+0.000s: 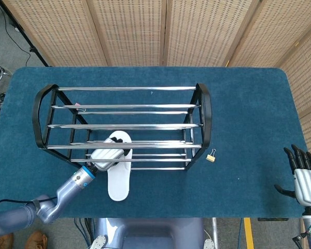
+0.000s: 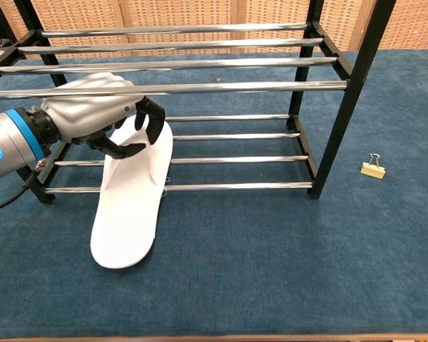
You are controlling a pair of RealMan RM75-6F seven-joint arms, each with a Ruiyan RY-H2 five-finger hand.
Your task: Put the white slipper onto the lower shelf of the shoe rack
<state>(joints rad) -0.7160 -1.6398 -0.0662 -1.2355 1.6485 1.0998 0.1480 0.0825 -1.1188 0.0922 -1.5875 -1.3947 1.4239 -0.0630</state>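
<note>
The white slipper [image 2: 132, 199] [image 1: 119, 176] lies slanted, its toe end over the front bars of the lower shelf and its heel out on the blue cloth in front. My left hand [image 2: 100, 117] [image 1: 108, 158] grips its toe end, fingers curled over the strap, just under the front top rail. The black and chrome shoe rack [image 1: 124, 127] [image 2: 328, 107] stands at the table's middle left. My right hand [image 1: 303, 174] hangs at the far right edge, fingers spread, holding nothing.
A small gold binder clip [image 1: 211, 156] [image 2: 373, 168] lies on the blue tablecloth [image 1: 249, 104] right of the rack. A woven folding screen [image 1: 166, 31] stands behind the table.
</note>
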